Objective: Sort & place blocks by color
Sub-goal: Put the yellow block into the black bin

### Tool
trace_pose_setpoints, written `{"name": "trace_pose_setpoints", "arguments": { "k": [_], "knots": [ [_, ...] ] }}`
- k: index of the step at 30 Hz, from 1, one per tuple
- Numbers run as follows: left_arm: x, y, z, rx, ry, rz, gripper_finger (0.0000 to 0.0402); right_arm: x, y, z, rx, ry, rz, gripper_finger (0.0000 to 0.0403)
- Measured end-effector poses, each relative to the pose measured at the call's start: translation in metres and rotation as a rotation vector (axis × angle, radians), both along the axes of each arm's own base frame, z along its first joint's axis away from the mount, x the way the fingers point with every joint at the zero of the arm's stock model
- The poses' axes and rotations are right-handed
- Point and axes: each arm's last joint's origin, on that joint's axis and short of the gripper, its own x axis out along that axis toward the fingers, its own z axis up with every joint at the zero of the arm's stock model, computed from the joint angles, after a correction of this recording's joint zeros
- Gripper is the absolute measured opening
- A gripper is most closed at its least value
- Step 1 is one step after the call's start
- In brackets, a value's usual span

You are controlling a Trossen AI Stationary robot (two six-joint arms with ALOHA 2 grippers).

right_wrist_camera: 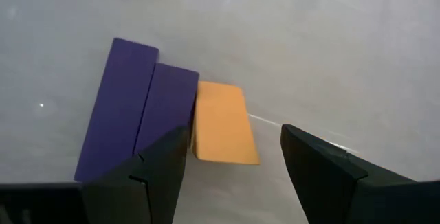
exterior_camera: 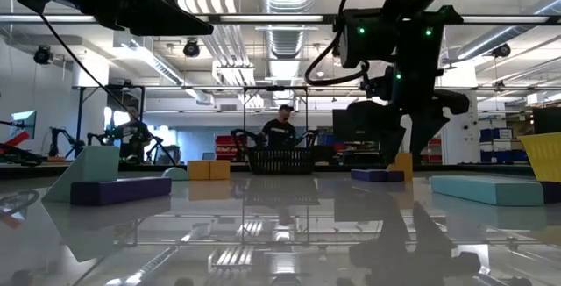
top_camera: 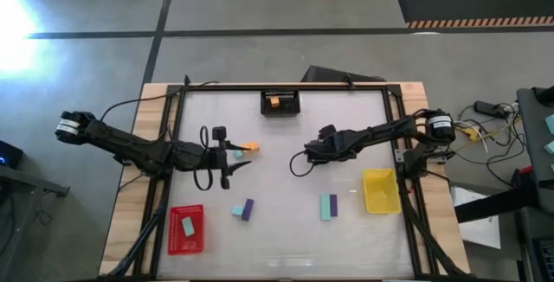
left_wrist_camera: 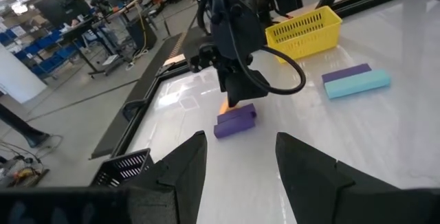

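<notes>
Two claws over the glossy white table (top_camera: 286,178), the right open, the left part open, neither holding anything. Right claw (right_wrist_camera: 234,157) hangs low at mid-table; between its dark fingers (right_wrist_camera: 148,176) lies a small orange block (right_wrist_camera: 221,122), flat on the surface and touching two purple blocks (right_wrist_camera: 137,117) set side by side. Fingers not touching any of them, as far as can be told. Left claw (left_wrist_camera: 237,159) sits left of centre, empty, near a small orange cube (top_camera: 251,146) and a teal block (top_camera: 237,154). One teal block (top_camera: 188,227) lies in the red mesh tray (top_camera: 173,240). Teal-and-purple pairs lie loose near the front: one (top_camera: 243,209) left of centre, one (top_camera: 328,206) beside the yellow mesh tray (top_camera: 381,202). Black tray (top_camera: 281,109) at the far edge holds something orange.
</notes>
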Motion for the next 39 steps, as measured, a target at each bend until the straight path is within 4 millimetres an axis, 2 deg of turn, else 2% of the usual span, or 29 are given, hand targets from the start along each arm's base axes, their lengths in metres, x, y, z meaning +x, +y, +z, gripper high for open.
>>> {"name": "trace_pose_setpoints", "arguments": {
  "k": [25, 29, 39],
  "knots": [
    [0.0000, 0.0000, -0.0002, -0.007, -0.001, 0.001, 0.0159, 0.0008, 0.0000, -0.0040, 0.004, -0.028, 0.006, 0.0224],
    [0.0000, 0.0000, -0.0002, -0.007, -0.001, 0.001, 0.0159, 0.0008, 0.0000, -0.0040, 0.004, -0.029, 0.005, 0.0207],
    [0.0000, 0.0000, -0.0002, -0.006, -0.001, 0.001, 0.0159, 0.0008, 0.0000, -0.0036, 0.004, -0.032, 0.002, 0.0131]
  ]
}}
